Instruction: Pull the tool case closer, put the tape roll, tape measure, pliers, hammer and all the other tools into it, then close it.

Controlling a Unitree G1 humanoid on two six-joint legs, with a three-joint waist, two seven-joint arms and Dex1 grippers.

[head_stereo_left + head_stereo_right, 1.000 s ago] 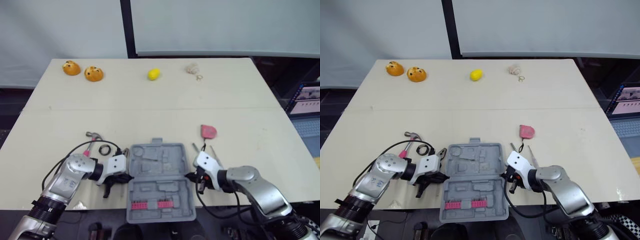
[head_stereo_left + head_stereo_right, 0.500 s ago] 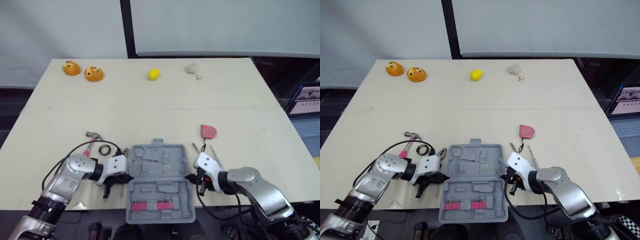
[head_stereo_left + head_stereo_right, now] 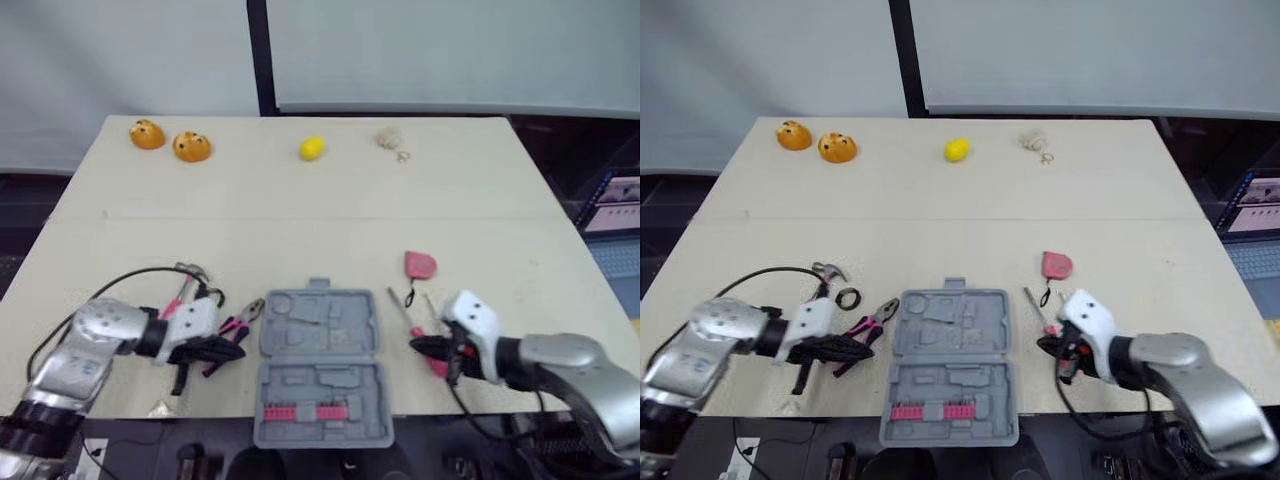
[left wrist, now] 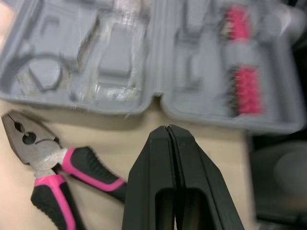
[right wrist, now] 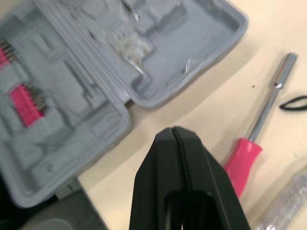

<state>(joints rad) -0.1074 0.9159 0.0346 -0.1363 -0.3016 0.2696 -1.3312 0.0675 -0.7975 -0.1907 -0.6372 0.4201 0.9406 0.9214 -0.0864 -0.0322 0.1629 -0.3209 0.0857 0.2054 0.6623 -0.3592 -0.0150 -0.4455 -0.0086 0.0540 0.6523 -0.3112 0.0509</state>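
Tool case (image 3: 318, 370) lies open at 6 o'clock on the table (image 3: 300, 220), handle side toward 12. Its near half, w/ the pink bits (image 3: 300, 412), hangs partly over the table's near edge. All moulded slots I can see are empty apart from those bits.

My left gripper (image 4: 168, 128) is at 9 o'clock of the case, tips pointing toward 3, just short of the case wall. Fingers pressed flat together, nothing between them. The pliers (image 4: 45, 163) lie right by it, pink/black handles running in under my fingers; can't tell if they touch. Pliers' nose points approx toward 1 o'clock, near the case's far-left corner.

My right gripper (image 5: 173, 129) is at 3 o'clock of the case, tips pointing toward 9, apart from the case wall. Fingers also closed tight on nothing. The screwdriver (image 5: 261, 129) lies just beside it on the tabletop, pink handle closest to my fingers, metal shaft aimed toward 11.

Hammer (image 3: 185, 275) and tape roll (image 3: 848, 298) sit at 10 o'clock of the case, roll just beside the hammer's handle. Tape measure (image 3: 420, 265) is at 1–2 o'clock of the case, well apart from it.

Far side of the table, approx 12 o'clock: two orange things (image 3: 168, 141), a yellow thing (image 3: 312, 148), a beige thing (image 3: 388, 138)
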